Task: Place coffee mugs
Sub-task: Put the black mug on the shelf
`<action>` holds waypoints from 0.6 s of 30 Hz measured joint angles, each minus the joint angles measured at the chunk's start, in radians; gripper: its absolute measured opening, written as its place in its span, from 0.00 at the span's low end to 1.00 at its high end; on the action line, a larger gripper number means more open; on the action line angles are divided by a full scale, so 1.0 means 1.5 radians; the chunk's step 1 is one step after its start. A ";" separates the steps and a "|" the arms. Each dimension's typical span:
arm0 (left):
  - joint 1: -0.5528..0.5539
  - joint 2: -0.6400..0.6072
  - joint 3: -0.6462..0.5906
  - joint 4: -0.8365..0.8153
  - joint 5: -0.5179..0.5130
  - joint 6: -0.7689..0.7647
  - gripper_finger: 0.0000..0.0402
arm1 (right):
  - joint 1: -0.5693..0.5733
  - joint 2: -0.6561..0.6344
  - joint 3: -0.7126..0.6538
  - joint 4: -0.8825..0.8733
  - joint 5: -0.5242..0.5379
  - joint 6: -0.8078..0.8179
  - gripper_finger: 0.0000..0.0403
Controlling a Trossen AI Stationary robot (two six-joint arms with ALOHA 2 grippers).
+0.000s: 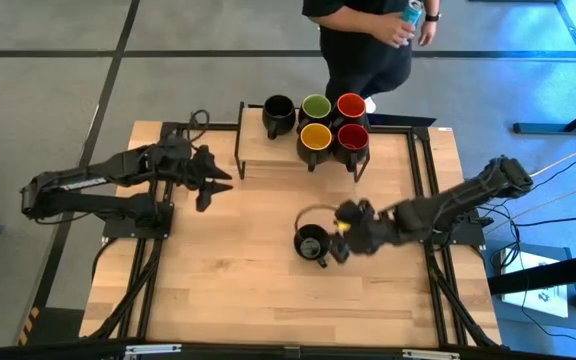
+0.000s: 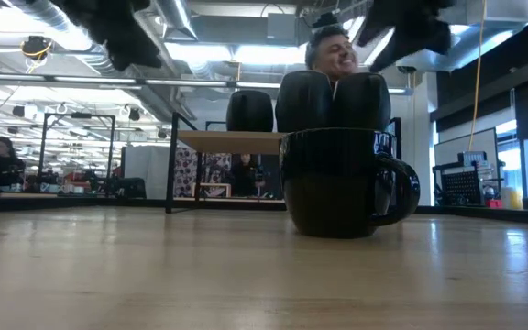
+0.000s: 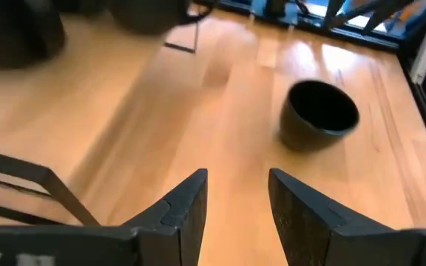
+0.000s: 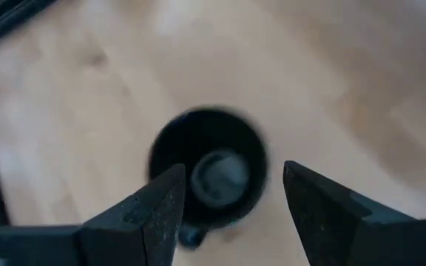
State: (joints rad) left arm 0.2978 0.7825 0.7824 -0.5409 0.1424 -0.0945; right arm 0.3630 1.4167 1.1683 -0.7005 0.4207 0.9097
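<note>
One black mug with a black inside [image 1: 312,243] stands upright on its base on the table's middle; in the low view [image 2: 346,183] its handle [image 2: 401,190] points right. My right gripper [image 1: 344,236] hangs open above and just right of it, well clear; its wrist view looks down into the mug [image 4: 209,166] between the fingers [image 4: 231,193]. Five more mugs stand on a raised shelf [image 1: 258,150] at the far edge: black [image 1: 278,115], green [image 1: 316,106], red [image 1: 351,104], yellow [image 1: 315,137], red [image 1: 352,137]. My left gripper [image 1: 214,181] waits open at the table's left [image 3: 239,193].
A person [image 1: 368,45] stands just beyond the far edge behind the shelf, holding a can. Black frame rails [image 1: 423,160] run along the table's sides. A thin dark loop [image 1: 313,210] of cable is held up in the air with my right gripper. Bare wood [image 1: 228,280] spreads toward the near edge.
</note>
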 joint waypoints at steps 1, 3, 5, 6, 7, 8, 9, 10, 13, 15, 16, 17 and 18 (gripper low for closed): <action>-0.006 -0.007 -0.008 -0.001 0.000 -0.002 0.35 | 0.018 0.006 -0.010 0.007 0.007 0.020 0.54; -0.013 -0.016 -0.021 0.000 0.000 -0.005 0.35 | 0.054 0.020 -0.031 0.048 0.016 0.072 0.54; -0.020 -0.019 -0.027 -0.003 0.004 -0.006 0.35 | 0.090 0.042 -0.049 0.070 0.021 0.116 0.54; -0.024 -0.018 -0.028 -0.005 0.009 -0.006 0.35 | 0.107 0.057 -0.052 0.093 0.021 0.132 0.54; -0.028 -0.019 -0.028 -0.011 0.015 -0.006 0.35 | 0.126 0.071 -0.053 0.105 0.021 0.154 0.54; -0.031 -0.021 -0.028 -0.013 0.021 -0.006 0.35 | 0.141 0.084 -0.054 0.104 0.018 0.175 0.54; -0.035 -0.020 -0.028 -0.009 0.025 -0.004 0.35 | 0.154 0.099 -0.054 0.107 0.014 0.193 0.54; -0.039 -0.020 -0.028 -0.009 0.029 0.000 0.35 | 0.166 0.118 -0.053 0.111 0.008 0.212 0.54; -0.051 -0.021 -0.029 -0.011 0.035 0.015 0.35 | 0.193 0.175 -0.055 0.118 0.007 0.265 0.54; -0.060 -0.021 -0.029 -0.014 0.035 0.015 0.35 | 0.206 0.214 -0.054 0.131 0.017 0.304 0.54; -0.063 -0.021 -0.029 -0.015 0.035 0.015 0.35 | 0.213 0.233 -0.055 0.137 0.028 0.319 0.54; -0.066 -0.020 -0.029 -0.018 0.035 0.016 0.35 | 0.218 0.252 -0.055 0.149 0.046 0.330 0.54; -0.068 -0.020 -0.029 -0.021 0.035 0.016 0.35 | 0.222 0.269 -0.054 0.159 0.065 0.337 0.54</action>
State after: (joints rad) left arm 0.1951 0.7524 0.7395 -0.5729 0.1951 -0.0704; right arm 0.6963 1.8209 1.0866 -0.4614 0.5178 1.4149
